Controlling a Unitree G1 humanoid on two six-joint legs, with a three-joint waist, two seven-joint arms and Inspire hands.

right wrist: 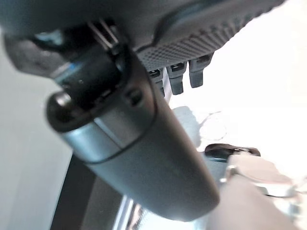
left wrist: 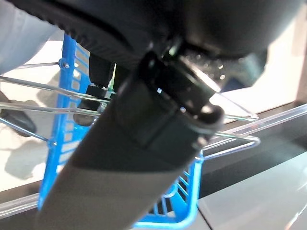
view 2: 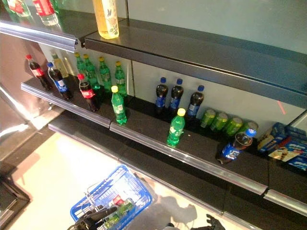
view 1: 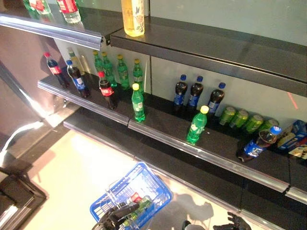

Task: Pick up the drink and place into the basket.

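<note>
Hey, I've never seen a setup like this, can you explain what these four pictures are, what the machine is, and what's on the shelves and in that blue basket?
This is a two-legged humanoid robot with two arms ending in dark fingered hands. The two wide pictures come from a pair of cameras on its head, looking down at store shelves. The two close, dark pictures come from cameras on its wrists, so each is mostly filled by that arm's own hand.

The middle shelf holds green bottles, dark cola bottles, green cans, and one dark bottle standing in front of the cans. A yellow bottle stands on the shelf above.

The left hand is curled round the wire handle of the blue basket, which already holds some drinks. The right hand, low by the shelf, holds nothing, fingers relaxed.
</note>
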